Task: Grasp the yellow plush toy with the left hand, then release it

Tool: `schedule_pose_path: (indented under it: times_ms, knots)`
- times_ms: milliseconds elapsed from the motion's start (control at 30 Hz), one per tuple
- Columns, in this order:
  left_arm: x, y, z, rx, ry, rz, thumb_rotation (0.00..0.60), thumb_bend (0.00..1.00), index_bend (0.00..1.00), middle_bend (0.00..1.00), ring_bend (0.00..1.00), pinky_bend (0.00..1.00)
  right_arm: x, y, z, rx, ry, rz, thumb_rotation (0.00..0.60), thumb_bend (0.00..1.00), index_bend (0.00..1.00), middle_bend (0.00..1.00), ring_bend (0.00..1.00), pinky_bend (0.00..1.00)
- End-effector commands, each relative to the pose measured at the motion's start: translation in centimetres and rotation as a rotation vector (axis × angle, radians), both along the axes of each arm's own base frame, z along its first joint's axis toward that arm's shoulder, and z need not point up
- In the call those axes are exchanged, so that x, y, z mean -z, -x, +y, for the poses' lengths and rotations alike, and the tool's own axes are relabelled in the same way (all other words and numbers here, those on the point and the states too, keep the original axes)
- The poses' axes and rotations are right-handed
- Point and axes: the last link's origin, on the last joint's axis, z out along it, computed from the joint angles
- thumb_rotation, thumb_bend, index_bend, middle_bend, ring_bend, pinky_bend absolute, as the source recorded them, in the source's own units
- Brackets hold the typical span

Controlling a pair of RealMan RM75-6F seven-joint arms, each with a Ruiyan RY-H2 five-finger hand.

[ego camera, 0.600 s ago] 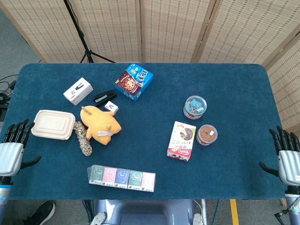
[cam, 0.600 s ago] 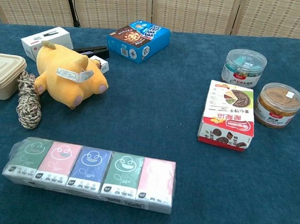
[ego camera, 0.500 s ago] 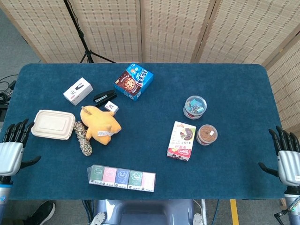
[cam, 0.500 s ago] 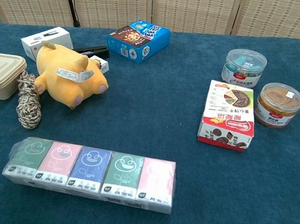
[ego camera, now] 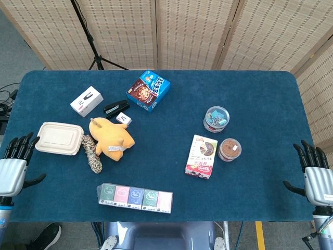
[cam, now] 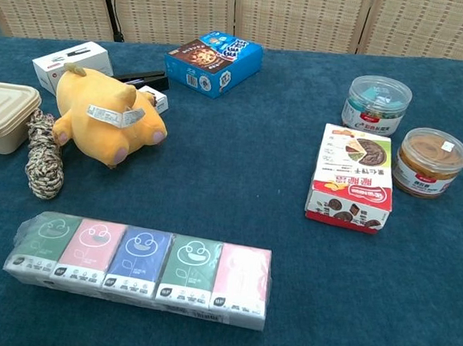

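Head view: the left hand [ego camera: 13, 169] waits at the table's near left edge, empty, fingers spread; the right hand [ego camera: 316, 177] likewise at the right edge. The yellow plush toy [ego camera: 110, 138] lies between the beige lunch box [ego camera: 58, 138] and a black stapler [ego camera: 116, 108].

Chest view: the rope coil [cam: 44, 158] touches the toy, so a reaching hand might snag it.

- bench [ego camera: 260, 94]: dark blue cloth
- plush [ego camera: 110, 136]: yellow, purple feet, white tag
- lunchbox [ego camera: 59, 138]: beige
- rope [ego camera: 91, 151]: mottled tan and dark weave
- cookie box [ego camera: 148, 90]: blue with brown cookie print
- tissue packs [cam: 140, 267]: row of green, pink, blue, green, pink
- robot hand, left [ego camera: 13, 166] and right [ego camera: 315, 176]: black fingers, silver back
- screens [ego camera: 182, 31]: tan woven
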Motion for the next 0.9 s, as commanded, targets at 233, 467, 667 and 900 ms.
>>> schedule_pose_path:
  times_ms: [233, 467, 667, 900]
  knots:
    - [0.9, -0.8, 3.4, 0.144, 0.074, -0.017, 0.600, 0.00, 0.00, 0.00, 0.00, 0.00, -0.3, 0.5, -0.2, 0.032, 0.016, -0.001, 0.600, 0.00, 0.00, 0.00, 0.00, 0.00]
    - [3.3, -3.1, 6.9, 0.235, 0.172, -0.052, 0.170, 0.00, 0.00, 0.00, 0.00, 0.00, 0.0, 1.0, -0.7, 0.062, 0.009, 0.009, 0.600, 0.00, 0.00, 0.00, 0.00, 0.00]
    - [6.7, -6.5, 10.5, 0.403, 0.286, -0.164, 0.025, 0.00, 0.00, 0.00, 0.00, 0.00, 0.4, 1.6, -1.0, 0.091, 0.002, 0.020, 0.600, 0.00, 0.00, 0.00, 0.00, 0.00]
    - [11.2, -9.6, 13.8, 0.479, 0.403, -0.211, 0.000, 0.00, 0.00, 0.00, 0.00, 0.00, 0.4, 2.1, -1.2, 0.118, 0.011, 0.028, 0.600, 0.00, 0.00, 0.00, 0.00, 0.00]
